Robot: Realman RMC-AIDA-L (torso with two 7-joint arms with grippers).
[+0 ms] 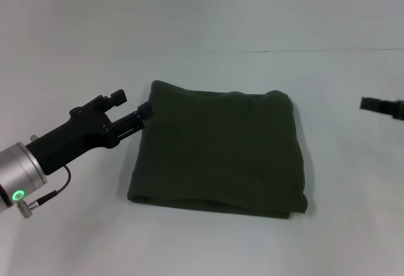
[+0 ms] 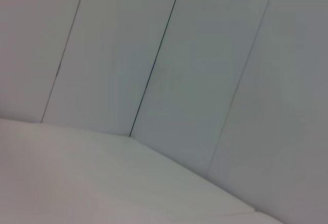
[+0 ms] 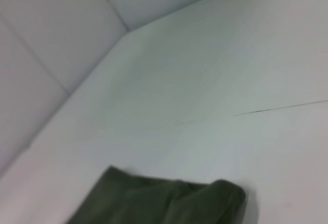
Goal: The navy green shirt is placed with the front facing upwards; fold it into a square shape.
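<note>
The navy green shirt [image 1: 218, 150] lies folded into a rough square in the middle of the white table [image 1: 69, 238], plain dark olive side up. My left gripper [image 1: 137, 115] reaches in from the left, its tip well above the shirt's left edge near the far corner. My right gripper [image 1: 381, 106] hovers at the right edge of the head view, well away from the cloth. In the right wrist view one folded end of the shirt [image 3: 169, 203] shows. The left wrist view shows only table and wall panels.
White wall panels [image 2: 169, 55] rise behind the table. A thin dark seam [image 1: 271, 51] runs across the far side of the table, beyond the shirt.
</note>
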